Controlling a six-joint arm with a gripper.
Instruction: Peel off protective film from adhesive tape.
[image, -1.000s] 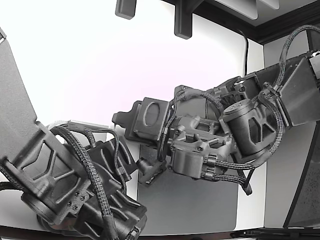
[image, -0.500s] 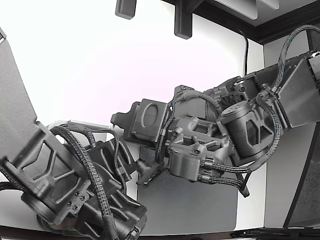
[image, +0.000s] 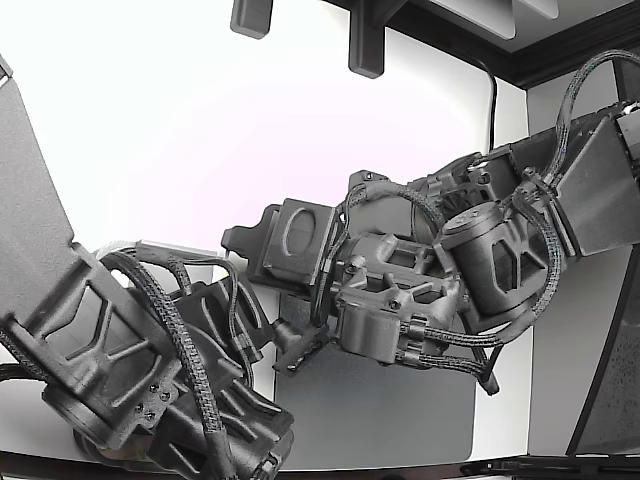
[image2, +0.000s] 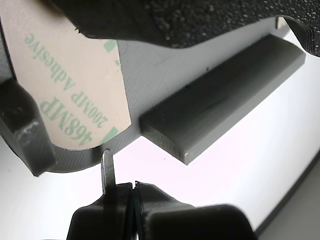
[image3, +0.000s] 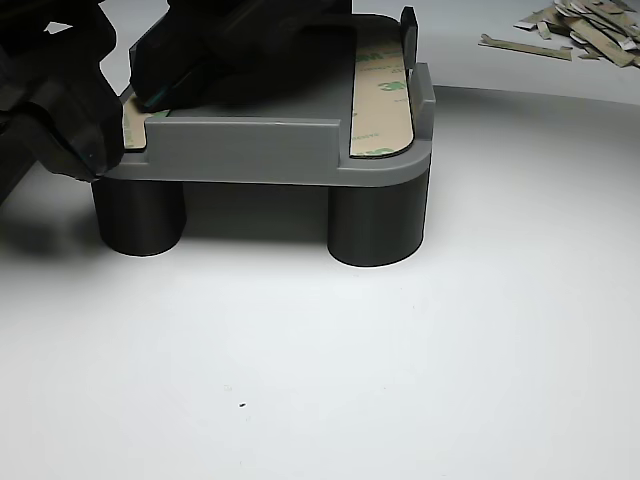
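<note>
The workpiece is a grey fixture plate (image3: 260, 150) standing on round dark legs (image3: 378, 220) on a white table (image3: 400, 380). Two strips of adhesive tape lie on its top face, each covered by a tan protective film printed with green lettering. One strip (image3: 380, 100) runs along the edge at the other view's right and is fully exposed. The second strip (image2: 70, 85) lies at the opposite edge – the wrist view shows it close up, with the text "468MP 200MP Adhesive" readable on the film.

The gripper (image2: 131, 192) sits just beside the plate's edge near the rounded end of this second strip. Its jaws are pressed together with only a hairline seam between them. A thin metal blade (image2: 106, 170) rises from one jaw, its tip at the plate's edge just below the film. Whether any film is pinched in the seam cannot be determined.

A raised grey bar (image2: 225, 95) on the plate lies beside the strip. In the exterior view, the two arms (image: 400, 290) crowd together over a grey mat (image: 390, 400) and hide the workpiece. A pile of peeled film scraps (image3: 580, 25) lies on the table well apart from the plate.
</note>
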